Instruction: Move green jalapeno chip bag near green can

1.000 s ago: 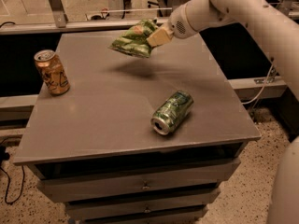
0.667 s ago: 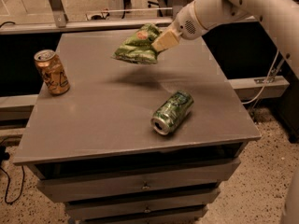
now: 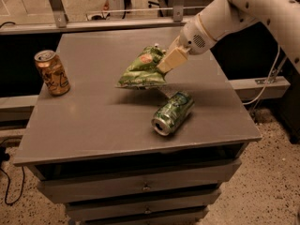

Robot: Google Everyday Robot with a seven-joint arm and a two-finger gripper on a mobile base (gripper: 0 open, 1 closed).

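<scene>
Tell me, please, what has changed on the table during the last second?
The hand kept its hold on the chip bag and carried it toward the front of the table. The bag now hangs close to the green can, just behind it. Nothing was let go. The green can, lying on its side, and the orange can, standing at the left, did not move.
</scene>
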